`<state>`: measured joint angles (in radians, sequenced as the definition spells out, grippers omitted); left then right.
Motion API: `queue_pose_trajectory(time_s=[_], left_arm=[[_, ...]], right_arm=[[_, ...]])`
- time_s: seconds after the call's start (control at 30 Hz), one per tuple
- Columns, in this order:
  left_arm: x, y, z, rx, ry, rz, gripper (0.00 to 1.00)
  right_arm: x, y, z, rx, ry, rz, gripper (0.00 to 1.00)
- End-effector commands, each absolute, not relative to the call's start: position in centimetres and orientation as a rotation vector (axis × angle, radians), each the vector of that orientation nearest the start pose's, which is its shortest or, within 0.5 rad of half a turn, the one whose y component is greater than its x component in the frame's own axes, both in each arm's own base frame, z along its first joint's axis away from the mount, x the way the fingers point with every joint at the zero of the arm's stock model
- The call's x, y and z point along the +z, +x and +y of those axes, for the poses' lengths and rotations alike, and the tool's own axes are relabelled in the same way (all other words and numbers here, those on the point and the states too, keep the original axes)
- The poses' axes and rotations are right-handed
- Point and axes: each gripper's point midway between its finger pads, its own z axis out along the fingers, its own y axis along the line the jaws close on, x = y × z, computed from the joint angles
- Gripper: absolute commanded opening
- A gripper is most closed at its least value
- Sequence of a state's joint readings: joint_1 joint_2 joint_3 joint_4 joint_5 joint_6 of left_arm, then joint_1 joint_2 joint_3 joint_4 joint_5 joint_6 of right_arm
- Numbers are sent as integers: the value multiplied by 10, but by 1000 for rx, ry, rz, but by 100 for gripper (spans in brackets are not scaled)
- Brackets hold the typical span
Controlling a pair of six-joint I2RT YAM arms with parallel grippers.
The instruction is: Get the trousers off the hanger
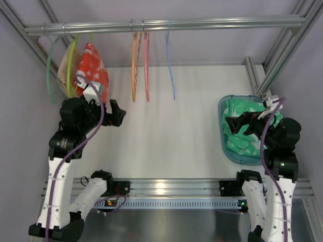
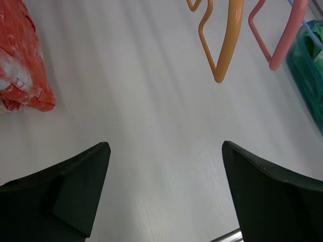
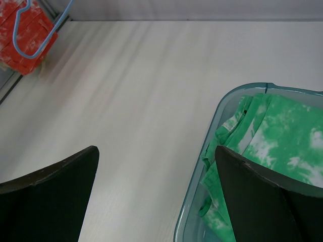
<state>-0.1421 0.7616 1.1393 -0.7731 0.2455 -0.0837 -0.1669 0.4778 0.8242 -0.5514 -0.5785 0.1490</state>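
Honestly, the spot I most want to see is masked. In the top view the left arm's wrist and its cable cover the place where the trousers (image 1: 94, 70) meet the bottom of the hanger (image 1: 70, 60), so I cannot tell how the cloth sits on it. Only the hanger's lime arc up to the rail (image 1: 202, 23) shows. From the left wrist I get just the garment's lower part, cut by the frame's left edge. From the right wrist it is a small red patch in the far corner behind the blue hanger (image 3: 40, 30).

A tan garment (image 1: 64, 68) hangs just beside the trousers, between the lime hanger and a teal-green hanger (image 1: 49, 70). Further along the rail hang a bare orange hanger (image 2: 227, 45) and a pink hanger (image 2: 285, 40). On the right of the table (image 1: 166, 126), a teal bin (image 3: 199, 201) holds green-and-white cloth (image 3: 272, 136).

My left gripper (image 2: 165, 146) hangs over bare tabletop near the trousers, jaws spread wide and empty. My right gripper (image 3: 156, 148) is likewise spread and empty, one finger over the bin.

The trousers hang at the rail's left end as a bunched bundle, red-orange with white splotches.
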Motion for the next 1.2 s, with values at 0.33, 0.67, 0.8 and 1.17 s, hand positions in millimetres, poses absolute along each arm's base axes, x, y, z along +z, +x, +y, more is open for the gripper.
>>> queue_pose_trajectory(time_s=[0.33, 0.67, 0.8, 1.17], left_arm=[[432, 296, -89, -502, 53, 1772, 99], [484, 325, -35, -522, -156, 1682, 96], [497, 325, -4, -449, -185, 1645, 96], [498, 327, 70, -410, -265, 1635, 96]], right_arm=[[293, 219, 67, 508, -157, 1760, 99], [294, 223, 66, 501, -166, 1771, 100], [289, 224, 66, 507, -164, 1779, 99], [284, 223, 66, 503, -161, 1790, 99]])
